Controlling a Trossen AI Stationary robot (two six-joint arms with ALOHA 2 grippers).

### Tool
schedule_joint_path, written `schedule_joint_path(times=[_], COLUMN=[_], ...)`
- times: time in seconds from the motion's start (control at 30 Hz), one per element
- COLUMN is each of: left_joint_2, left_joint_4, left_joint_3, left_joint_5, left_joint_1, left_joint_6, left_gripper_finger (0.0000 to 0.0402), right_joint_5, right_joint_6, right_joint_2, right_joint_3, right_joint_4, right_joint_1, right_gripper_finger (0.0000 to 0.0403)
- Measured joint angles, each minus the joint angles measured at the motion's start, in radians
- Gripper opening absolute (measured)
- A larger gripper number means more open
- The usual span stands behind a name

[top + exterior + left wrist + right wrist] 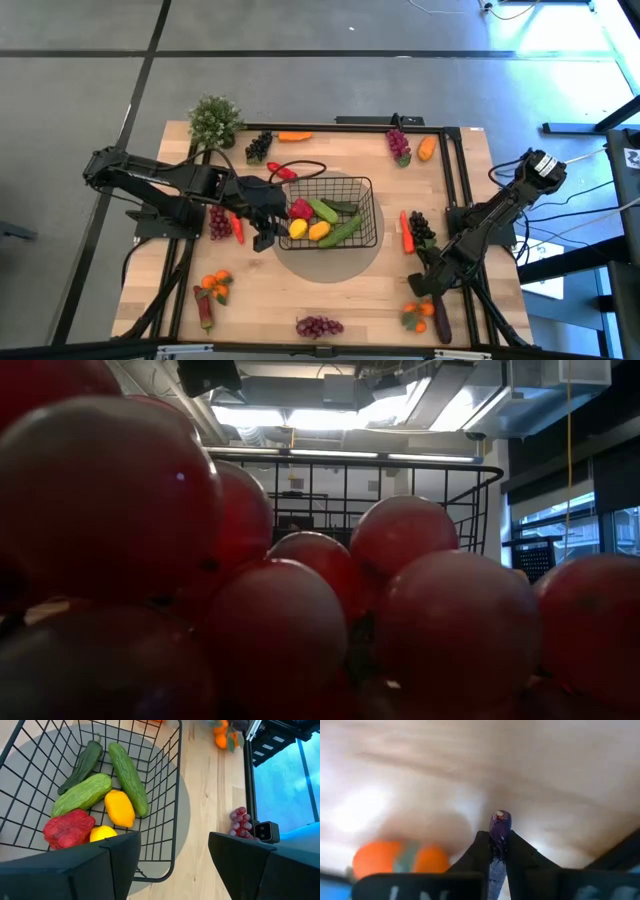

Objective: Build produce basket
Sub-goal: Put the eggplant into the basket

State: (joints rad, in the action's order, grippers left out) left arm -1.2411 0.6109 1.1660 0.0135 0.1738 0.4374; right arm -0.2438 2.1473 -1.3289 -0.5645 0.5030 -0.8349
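The black wire basket (368,190) stands mid-table on a grey round mat and holds green cucumbers (128,776), a yellow lemon (119,808) and a red pepper (68,827). My left gripper (172,865) hovers open above the basket's near left corner (268,238). At the near right, my right gripper (425,288) points down, shut on a purple eggplant (441,322) that lies beside three oranges (395,860). In the low view, a red grape bunch (300,590) fills the front, with the basket (470,500) behind it. My right gripper pinches one end of the eggplant (500,826) between its two fingers (481,851), and the purple tip sticks out just past them. The fingers come steeply from above. In the high view the rest of the eggplant looks to lie on the table.
Loose produce rings the basket: grapes (320,325) at the near edge, oranges and an eggplant (210,290) near left, grapes and a red pepper (225,225) at left, dark grapes and a red pepper (415,230) at right. More lies along the far edge beside a leafy plant (214,120).
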Motion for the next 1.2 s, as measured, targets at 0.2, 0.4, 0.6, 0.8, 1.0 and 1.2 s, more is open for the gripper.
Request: schedule_joint_path(times=[0.2,0.4,0.6,0.8,1.0,1.2], left_joint_2=[0.0,0.0,0.0,0.0,0.0,0.0], left_joint_4=[0.0,0.0,0.0,0.0,0.0,0.0], left_joint_3=[0.0,0.0,0.0,0.0,0.0,0.0], left_joint_5=[0.0,0.0,0.0,0.0,0.0,0.0], left_joint_1=[0.0,0.0,0.0,0.0,0.0,0.0], left_joint_6=[0.0,-0.002,-0.003,-0.003,-0.003,-0.004], left_gripper_finger=[0.022,0.022,0.022,0.022,0.022,0.022], right_joint_5=[0.011,0.023,0.062,0.109,0.139,0.136], right_joint_6=[-0.077,-0.191,-0.336,-0.534,-0.812,-1.096], right_joint_2=[0.0,0.0,0.0,0.001,0.001,0.0], right_joint_3=[-0.154,-0.359,-0.574,-0.769,-0.845,-0.863], right_joint_4=[0.164,0.493,0.749,0.931,0.886,0.705], right_joint_1=[0.042,0.113,0.216,0.354,0.53,0.726], right_gripper_finger=[0.0006,0.0009,0.001,0.0011,0.0011,0.0011])
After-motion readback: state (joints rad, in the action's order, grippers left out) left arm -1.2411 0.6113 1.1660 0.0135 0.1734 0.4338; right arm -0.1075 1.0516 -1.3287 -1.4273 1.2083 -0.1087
